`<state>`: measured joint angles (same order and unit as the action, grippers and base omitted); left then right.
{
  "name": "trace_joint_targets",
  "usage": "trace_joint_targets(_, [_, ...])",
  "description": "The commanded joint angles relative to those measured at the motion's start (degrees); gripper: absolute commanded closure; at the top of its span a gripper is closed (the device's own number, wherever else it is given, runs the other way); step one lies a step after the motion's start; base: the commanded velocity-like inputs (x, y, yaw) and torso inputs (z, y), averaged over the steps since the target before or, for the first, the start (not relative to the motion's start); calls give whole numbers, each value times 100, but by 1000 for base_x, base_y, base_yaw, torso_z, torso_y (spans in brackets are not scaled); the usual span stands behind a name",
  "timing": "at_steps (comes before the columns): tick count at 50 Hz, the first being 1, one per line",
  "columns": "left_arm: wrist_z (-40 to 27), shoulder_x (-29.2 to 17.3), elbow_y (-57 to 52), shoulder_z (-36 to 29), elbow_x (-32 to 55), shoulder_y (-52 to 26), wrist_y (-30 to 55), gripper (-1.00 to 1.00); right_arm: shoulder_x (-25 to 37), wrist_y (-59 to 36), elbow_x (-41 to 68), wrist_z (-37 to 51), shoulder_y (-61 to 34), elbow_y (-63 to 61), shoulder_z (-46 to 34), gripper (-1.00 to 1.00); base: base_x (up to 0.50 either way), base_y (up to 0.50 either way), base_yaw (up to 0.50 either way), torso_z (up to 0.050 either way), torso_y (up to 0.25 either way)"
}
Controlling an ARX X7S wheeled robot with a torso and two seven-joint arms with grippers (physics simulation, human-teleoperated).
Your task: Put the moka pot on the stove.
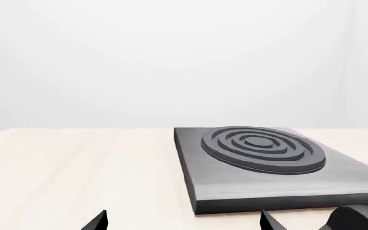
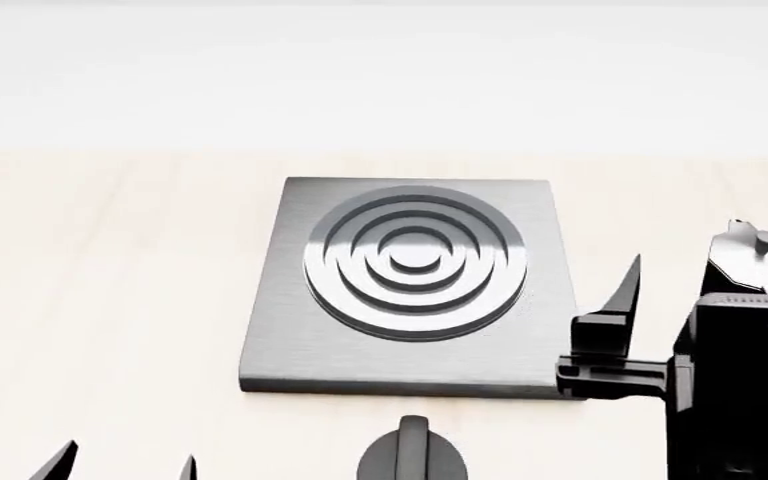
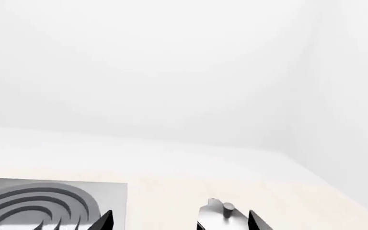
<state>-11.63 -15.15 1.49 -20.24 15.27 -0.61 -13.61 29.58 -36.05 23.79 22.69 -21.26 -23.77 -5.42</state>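
brushed-grey square stove (image 2: 411, 290) with ringed burner on pale wood counter (image 2: 117, 300), silvery-lidded faceted moka pot (image 2: 755, 258) beyond spread right fingers (image 2: 624, 290), left fingers (image 2: 57, 462) released

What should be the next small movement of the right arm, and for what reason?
Probably move the right gripper right and down to line up with the moka pot. Its jaws are open with the pot's silvery lid still beyond the fingertips, and the stove is bare, so the pot is not yet grasped.

The right gripper (image 2: 684, 300) masks all of the moka pot (image 2: 747, 256) except its lid, with the pot's body lost beyond the picture's edge in the wrist view, while only the left gripper's (image 2: 120, 463) fingertips show.
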Motion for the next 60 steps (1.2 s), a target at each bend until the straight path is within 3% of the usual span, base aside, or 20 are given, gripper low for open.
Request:
trace_joint_targets(1, [-1, -10, 57, -10, 33, -5, -49, -100, 173, -127, 206, -91, 50, -3, 247, -100, 0, 0, 0, 0, 0])
trace_joint_targets(17, [-24, -55, 42, -9, 86, -47, -21, -100, 318, -184, 681, -441, 51, 269, 650, -100, 0, 0, 0, 0, 0])
trace_joint_targets(18, [-593, -457, -818, 6, 445, -39, 839, -100, 332, -214, 701, -427, 42, 262, 679, -100, 0, 0, 0, 0, 0])
trace_joint_targets(19, [-570, -459, -1677, 15, 467, -55, 1588, -100, 362, -245, 722, -456, 30, 246, 670, -100, 0, 0, 0, 0, 0])
trace_joint_targets(38, [-363, -346, -1071, -18, 347, -71, 957, -100, 633, -301, 1252, -708, 170, 358, 1391, -100, 0, 0, 0, 0, 0])
trace_joint_targets(60, [-307, -274, -703, -65, 275, -42, 598, -100, 526, -113, 1443, -1372, 88, 1517, 1314, -100, 0, 0, 0, 0, 0])
